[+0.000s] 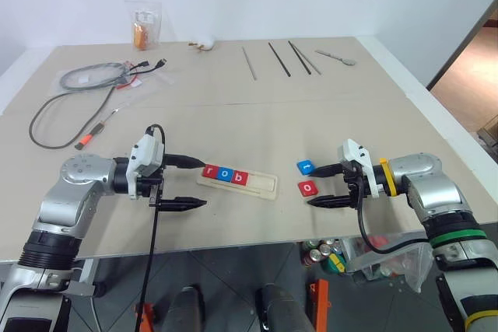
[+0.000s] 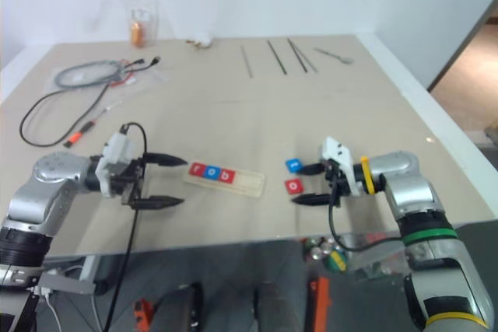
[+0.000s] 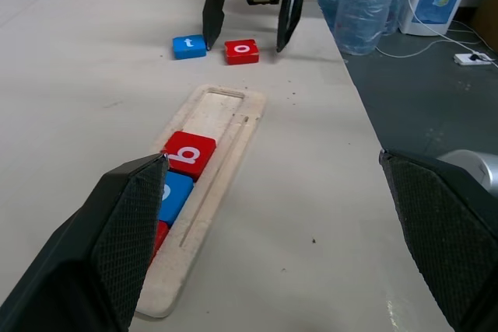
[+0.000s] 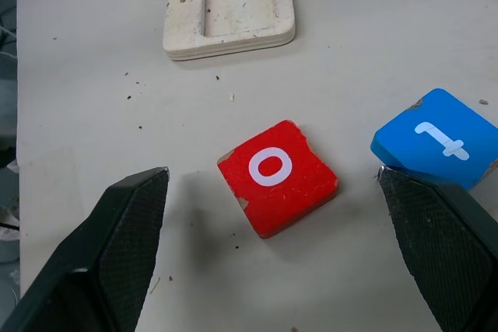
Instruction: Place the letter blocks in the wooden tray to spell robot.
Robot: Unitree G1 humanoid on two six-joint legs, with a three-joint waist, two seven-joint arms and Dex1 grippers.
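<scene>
Three letter blocks [image 1: 225, 174] are sitting in the left part of the wooden tray [image 1: 261, 185] at frame centre, with two more blocks [image 1: 306, 177] lying just right of it on the tabletop [image 1: 233, 114].

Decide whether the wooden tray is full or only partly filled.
Partly filled. The wooden tray holds three blocks, r, o, b, with its right end bare; the red o block and blue t block lie outside.

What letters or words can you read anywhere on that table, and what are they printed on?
"r" on a red block in the wooden tray
"o" on the blue block beside it
"b" on the red block after that
"t" on a loose blue block
"o" on a loose red block
The bag's print is unreadable.
</scene>
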